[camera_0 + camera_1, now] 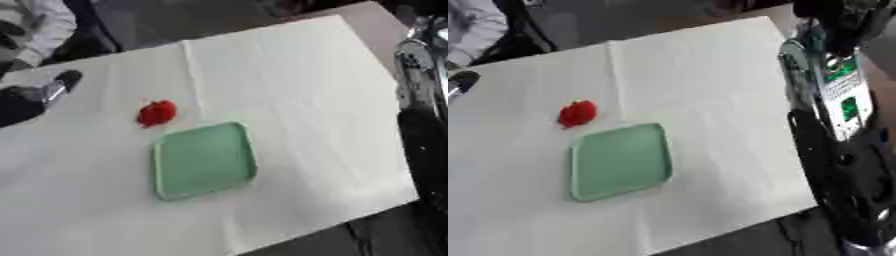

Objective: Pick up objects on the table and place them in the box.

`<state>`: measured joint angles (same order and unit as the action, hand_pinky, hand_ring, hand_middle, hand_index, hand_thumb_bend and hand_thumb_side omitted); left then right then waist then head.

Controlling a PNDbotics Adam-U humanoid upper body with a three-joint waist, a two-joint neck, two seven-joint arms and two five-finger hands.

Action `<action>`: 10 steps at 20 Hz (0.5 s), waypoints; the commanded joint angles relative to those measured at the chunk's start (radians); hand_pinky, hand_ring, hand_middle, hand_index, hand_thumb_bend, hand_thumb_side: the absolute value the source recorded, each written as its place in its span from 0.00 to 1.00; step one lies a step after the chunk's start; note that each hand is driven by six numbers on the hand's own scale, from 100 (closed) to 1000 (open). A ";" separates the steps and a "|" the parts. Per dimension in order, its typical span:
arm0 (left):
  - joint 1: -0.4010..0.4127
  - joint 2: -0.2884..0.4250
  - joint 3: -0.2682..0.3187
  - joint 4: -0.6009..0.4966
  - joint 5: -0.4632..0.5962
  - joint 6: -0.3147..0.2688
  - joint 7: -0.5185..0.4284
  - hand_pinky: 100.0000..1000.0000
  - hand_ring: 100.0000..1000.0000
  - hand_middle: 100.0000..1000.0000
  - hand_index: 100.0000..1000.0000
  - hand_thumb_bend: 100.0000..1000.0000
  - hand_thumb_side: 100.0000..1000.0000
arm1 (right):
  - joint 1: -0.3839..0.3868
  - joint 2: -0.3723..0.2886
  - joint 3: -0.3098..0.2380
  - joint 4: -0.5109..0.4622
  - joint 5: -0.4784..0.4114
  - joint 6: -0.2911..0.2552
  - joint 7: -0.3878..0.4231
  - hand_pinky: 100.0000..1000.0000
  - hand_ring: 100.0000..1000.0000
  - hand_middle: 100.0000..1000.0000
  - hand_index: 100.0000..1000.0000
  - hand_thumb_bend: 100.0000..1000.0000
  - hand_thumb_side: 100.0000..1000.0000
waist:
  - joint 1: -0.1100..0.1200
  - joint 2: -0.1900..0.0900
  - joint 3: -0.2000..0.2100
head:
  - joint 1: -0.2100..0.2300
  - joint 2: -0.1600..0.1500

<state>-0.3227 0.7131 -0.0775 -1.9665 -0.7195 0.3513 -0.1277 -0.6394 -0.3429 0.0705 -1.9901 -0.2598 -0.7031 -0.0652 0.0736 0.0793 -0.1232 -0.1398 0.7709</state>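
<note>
A small red object [157,113] lies on the white tablecloth, just beyond the far left corner of a shallow green tray [204,160] that holds nothing. My left hand [58,86] shows at the left edge, black and silver, well to the left of the red object and apart from it. My right arm [840,125] runs along the right edge of the table. Its hand [833,22] is a dark shape at the far right corner, away from both objects.
The white cloth [297,90] covers most of the table, and a crease runs down its middle. The table's near edge [332,227] slants across the lower right. A person in a light sleeve [39,25] sits beyond the far left edge.
</note>
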 commanded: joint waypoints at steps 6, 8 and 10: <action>-0.111 0.154 -0.077 0.139 0.056 -0.047 -0.094 0.30 0.38 0.59 0.75 0.67 0.55 | -0.012 -0.003 -0.003 -0.010 0.009 0.013 -0.023 0.14 0.31 0.36 0.43 0.02 0.27 | 0.006 -0.019 -0.011 | 0.017 -0.001; -0.132 0.168 -0.094 0.174 0.063 -0.062 -0.112 0.32 0.39 0.60 0.75 0.71 0.52 | -0.013 -0.002 -0.002 -0.010 0.008 0.015 -0.024 0.14 0.31 0.36 0.43 0.02 0.27 | 0.007 -0.019 -0.015 | 0.015 -0.001; -0.158 0.179 -0.113 0.214 0.071 -0.076 -0.134 0.31 0.39 0.60 0.75 0.72 0.50 | -0.015 0.001 -0.001 -0.010 0.007 0.017 -0.024 0.14 0.31 0.36 0.43 0.02 0.27 | 0.009 -0.020 -0.019 | 0.014 -0.001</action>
<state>-0.4642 0.8480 -0.1884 -1.7670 -0.6547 0.2838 -0.2485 -0.6395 -0.3407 0.0714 -1.9901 -0.2531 -0.6881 -0.0857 0.0842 0.0746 -0.1432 -0.1311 0.7710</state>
